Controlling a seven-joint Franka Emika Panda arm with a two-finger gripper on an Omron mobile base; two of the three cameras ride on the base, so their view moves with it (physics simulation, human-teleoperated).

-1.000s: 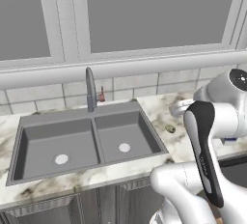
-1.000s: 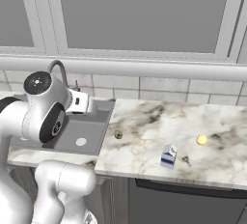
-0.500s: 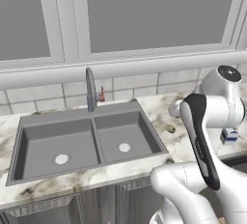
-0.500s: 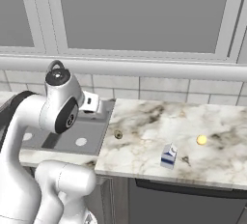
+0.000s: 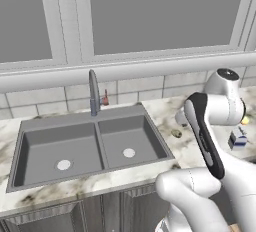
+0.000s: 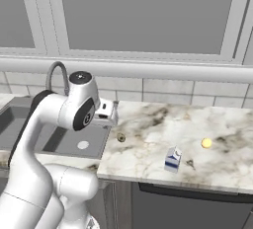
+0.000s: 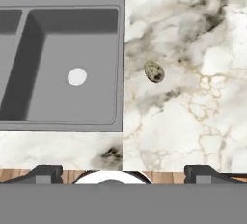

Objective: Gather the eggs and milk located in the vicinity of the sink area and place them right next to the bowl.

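Looks like the reach-out step, nothing picked up yet: the gripper [image 6: 112,113] hangs over the desk [image 6: 148,144] just right of the sink [image 5: 85,143], jaws wide open and empty. Milk [image 6: 172,159] and a round yellow thing sit farther right, apart from each other, but a small speckled thing lies just below, so next it needs to drop over that. Vs a sec ago, arm's swung out from the sink toward it.

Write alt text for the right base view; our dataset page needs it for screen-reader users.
A white robot arm reaches over a marbled counter beside a grey double sink, its open fingers hanging above the counter's sink end. Further right on the counter stand a small milk carton and a pale-yellow round object, apart from each other. Grey windows run behind.
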